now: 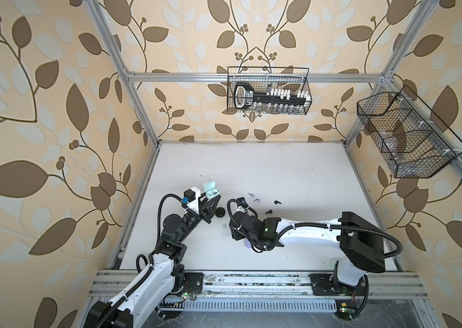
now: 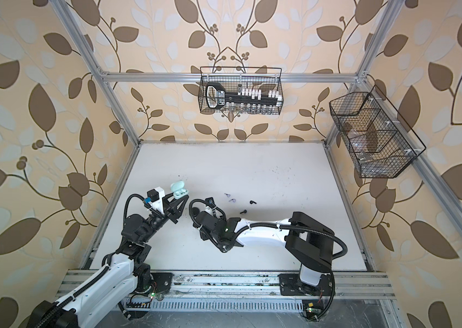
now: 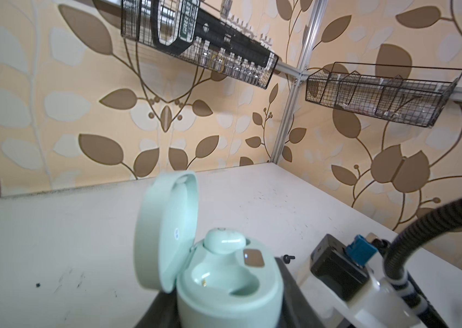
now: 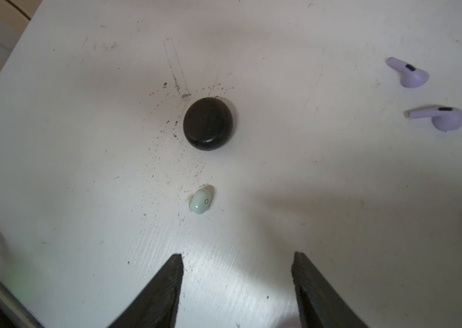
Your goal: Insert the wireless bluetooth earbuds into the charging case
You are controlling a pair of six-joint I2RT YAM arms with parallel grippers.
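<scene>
As L claw [image 1: 210, 198] grips, case [image 3: 225, 286] upright.

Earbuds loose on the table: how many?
5. Mint earbud near the black case; lilac earbuds, two side by side, farther right; black earbuds, two, beyond those. Sixth earbud sits in the mint case. Others may hide under the right arm.

L end effector [image 1: 210, 201] raised, gripping, R end effector [image 4: 237, 257] low, jaws apart

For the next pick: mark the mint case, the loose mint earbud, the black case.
mint case [image 3: 224, 312], left wrist view, base wall.
loose mint earbud [image 4: 200, 202], right wrist view, shell middle.
black case [image 4: 208, 123], right wrist view, top centre.
</scene>
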